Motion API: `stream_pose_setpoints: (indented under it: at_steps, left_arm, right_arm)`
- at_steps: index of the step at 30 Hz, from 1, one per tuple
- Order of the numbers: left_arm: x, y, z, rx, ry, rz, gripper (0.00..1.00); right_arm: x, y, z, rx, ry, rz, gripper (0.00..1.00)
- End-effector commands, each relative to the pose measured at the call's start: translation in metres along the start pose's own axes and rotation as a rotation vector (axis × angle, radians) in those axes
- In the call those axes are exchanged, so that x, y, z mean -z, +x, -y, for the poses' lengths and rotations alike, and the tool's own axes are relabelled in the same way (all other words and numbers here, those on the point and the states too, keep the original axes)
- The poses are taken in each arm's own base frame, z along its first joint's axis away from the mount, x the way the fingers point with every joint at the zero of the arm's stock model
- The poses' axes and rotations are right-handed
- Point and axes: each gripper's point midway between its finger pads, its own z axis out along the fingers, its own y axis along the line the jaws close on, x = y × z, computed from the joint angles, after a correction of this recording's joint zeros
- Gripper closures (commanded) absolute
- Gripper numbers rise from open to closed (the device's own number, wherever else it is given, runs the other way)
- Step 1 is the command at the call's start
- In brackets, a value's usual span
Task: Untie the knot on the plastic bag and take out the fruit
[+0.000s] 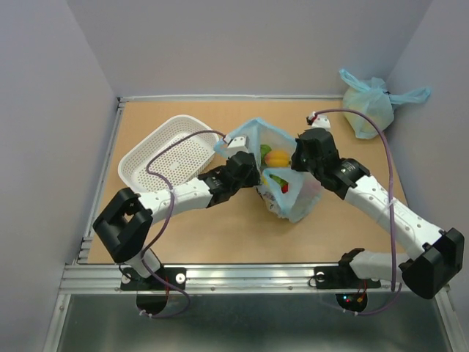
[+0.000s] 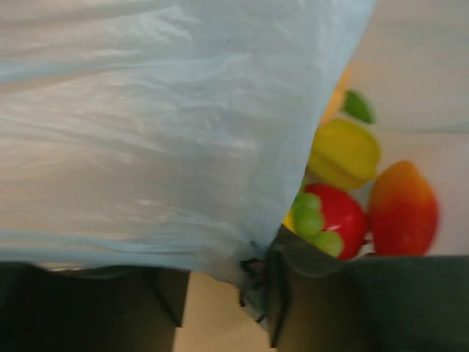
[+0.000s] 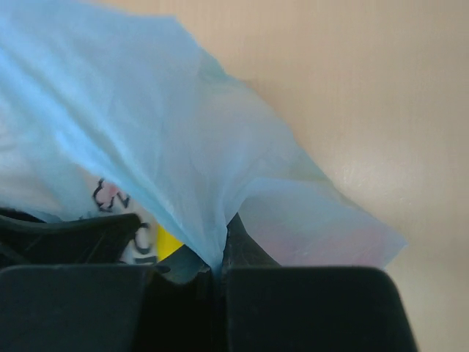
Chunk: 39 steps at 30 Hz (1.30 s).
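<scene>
Two arms flank the plastic bag (image 1: 299, 199) mid-tabletop (image 1: 220, 235), mouth spread, fruit (image 2: 338, 214) inside. I find the right fingers (image 3: 308, 308) pinching film and the left fingers (image 2: 366, 308) apart around a fold. Risk: opposing pull tears film, spilling fruit

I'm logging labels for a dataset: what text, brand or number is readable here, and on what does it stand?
Nothing can be read.
Black print on the bag, right wrist view: creased and cut off, unreadable.
Basket, plain bag: no lettering shows.
</scene>
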Motion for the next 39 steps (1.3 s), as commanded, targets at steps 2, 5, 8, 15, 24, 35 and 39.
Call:
stream_pose_setpoints:
  at_steps: [2,5,8,15,24,35,39]
  left_arm:
    - [-0.005,0.023,-0.068,0.013,-0.172,-0.003,0.76]
    - [0.003,0.035,-0.101,0.035,-0.223,-0.022,0.83]
    - [0.014,0.037,-0.132,0.071,-0.26,-0.025,0.85]
    - [0.041,0.016,-0.18,0.128,-0.306,0.045,0.91]
    - [0.057,-0.037,-0.07,0.012,0.075,0.077,0.33]
    - [0.103,-0.06,-0.038,-0.089,0.158,0.107,0.18]
    - [0.119,-0.061,-0.045,-0.141,0.139,0.109,0.18]
  right_arm:
    - [0.008,-0.021,0.037,0.026,0.145,0.142,0.99]
    - [-0.002,-0.015,0.079,-0.018,0.254,0.124,1.0]
    - [-0.012,-0.008,0.119,-0.131,0.327,0.092,0.99]
    - [-0.033,-0.012,0.147,-0.233,0.365,0.044,0.99]
    - [-0.002,-0.055,0.075,-0.027,-0.022,0.059,0.26]
    - [0.068,-0.086,0.011,0.148,-0.277,0.085,0.2]
    - [0.064,-0.068,-0.02,0.218,-0.349,0.013,0.21]
